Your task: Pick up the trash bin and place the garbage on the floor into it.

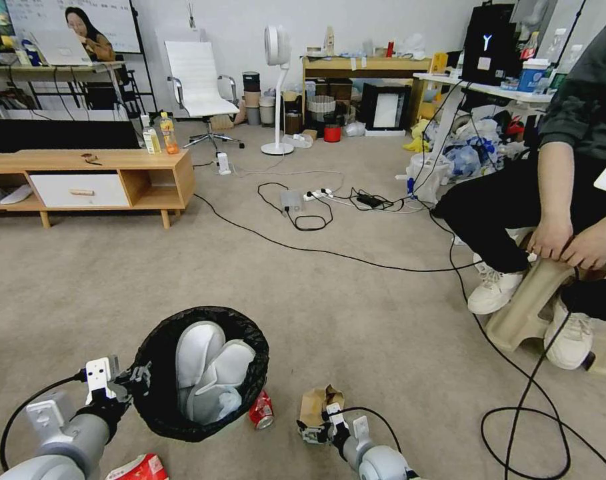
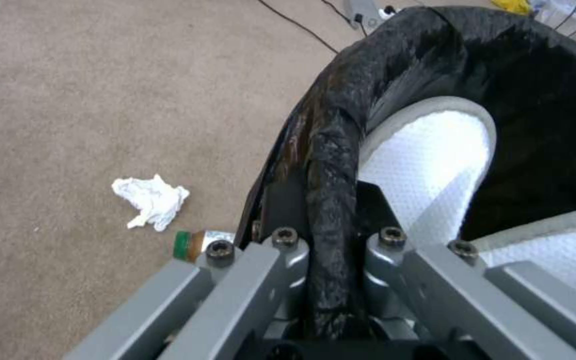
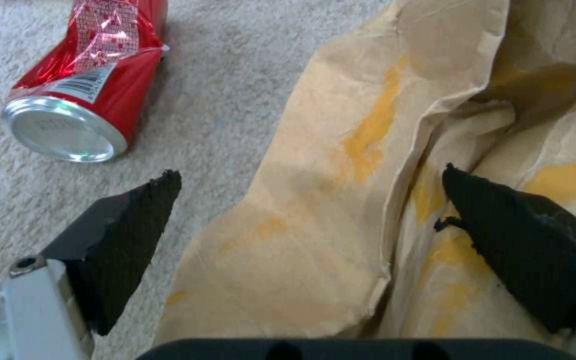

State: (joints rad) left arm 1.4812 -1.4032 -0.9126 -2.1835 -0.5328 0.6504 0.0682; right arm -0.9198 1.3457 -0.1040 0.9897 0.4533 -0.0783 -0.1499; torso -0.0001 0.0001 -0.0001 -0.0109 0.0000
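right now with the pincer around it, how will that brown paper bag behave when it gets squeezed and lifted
The brown paper bag is creased and thin, so it will probably crumple between the right pincer's open fingers rather than resist. It looks empty, likely very light. Its loose folds may flop or slip, so a pinch on a thick fold seems safer.

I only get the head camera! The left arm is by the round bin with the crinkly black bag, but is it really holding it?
Observer: Yes. In the left wrist view the left gripper has its jaws shut on the bag-covered rim of the round trash bin with the crinkled black bag.
Operator: Is any litter hiding behind the bin?
Observer: A crumpled white tissue lies on the beige carpet floor, and a small clear green-capped bottle lies beside the bin.
Operator: Has the right one grabbed the paper bag?
Observer: Not yet. The right gripper has open jaws either side of a fold of the crumpled brown paper bag.
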